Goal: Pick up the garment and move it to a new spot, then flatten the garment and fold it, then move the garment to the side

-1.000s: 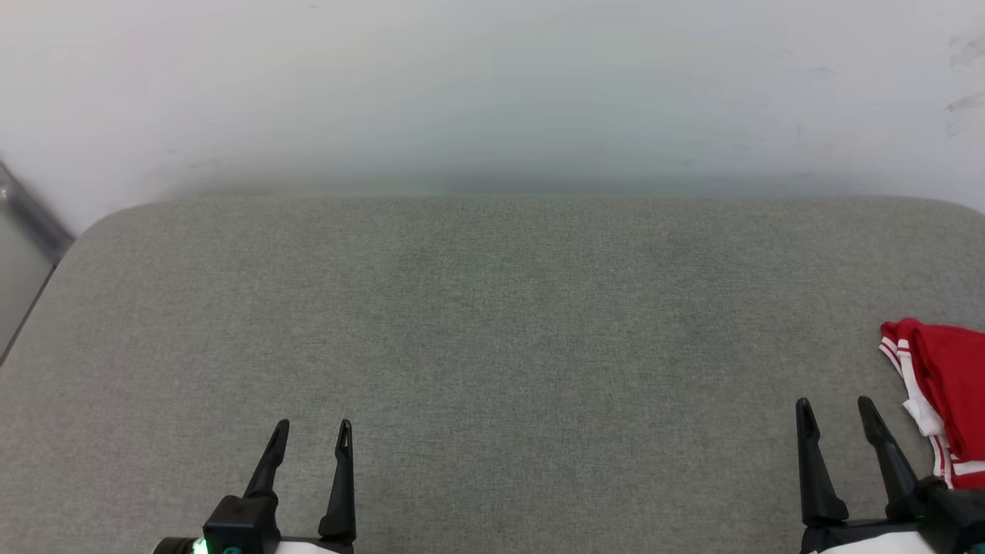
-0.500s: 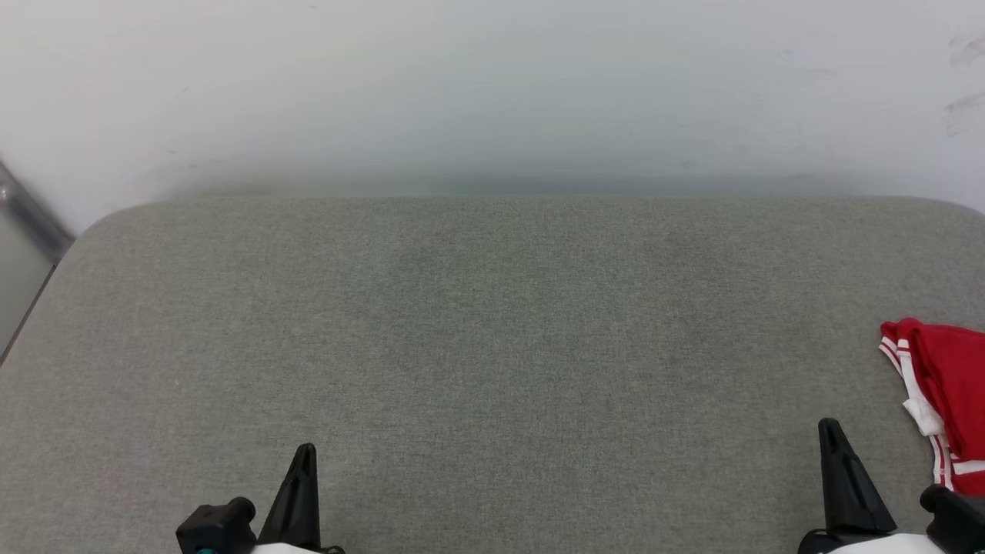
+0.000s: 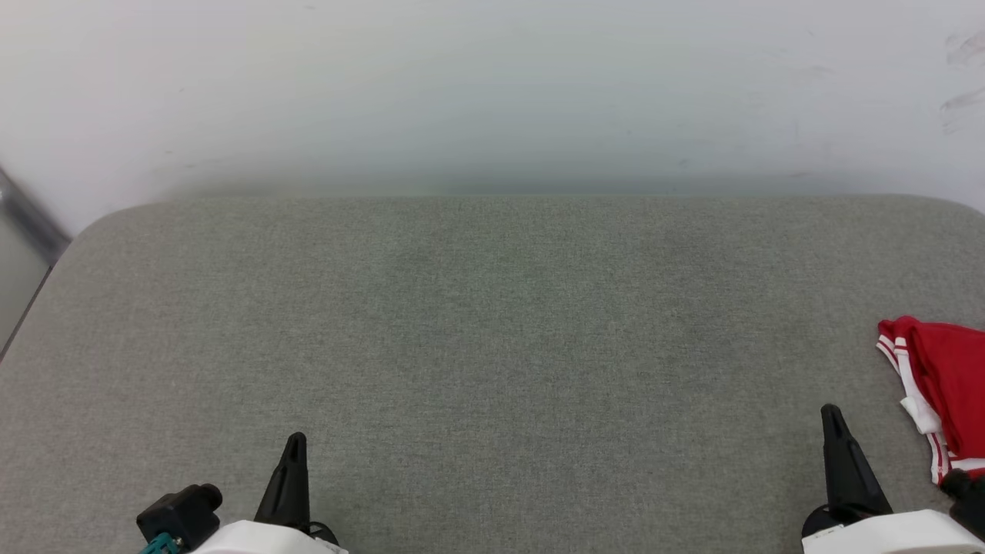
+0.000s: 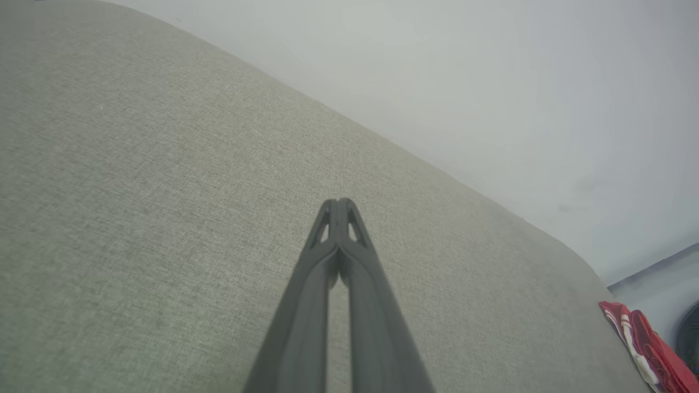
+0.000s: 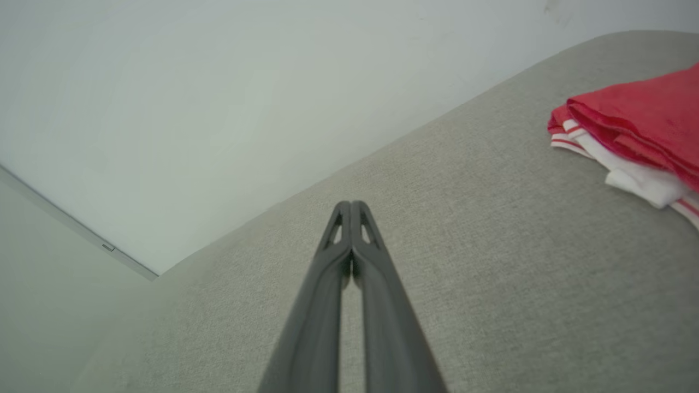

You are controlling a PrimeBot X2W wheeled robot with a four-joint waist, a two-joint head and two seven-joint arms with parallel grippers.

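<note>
Garment (image 3: 943, 385) lies at the far right of the bench (image 3: 492, 323), folded in a red bundle. White cloth and red-and-white stripe trim show along its left edge, and the head view cuts it off at the frame's right side. From the right wrist it reads as layers: red on top, white underneath, striped trim lowest, all resting on the grey fabric. It lies free of both tools.

Right tool (image 3: 831, 412) sits just to its left, low at the near edge. Its fingers are pressed together into one dark spike pointing away from the robot, with a strip of bench between them and the cloth. A dark part of that arm overlaps the garment's near corner in the head view; whether it touches, I can't tell.

Over to the left tool (image 3: 295, 440), well apart from the garment and low at the near edge too. It's closed tight, tips meeting, gripping nothing. Its wrist view shows the two fingers joined at the tip above the fabric, the garment a small red patch at the far corner.

Bench is grey woven cloth with rounded corners. Behind it stands a pale wall (image 3: 492, 92).
</note>
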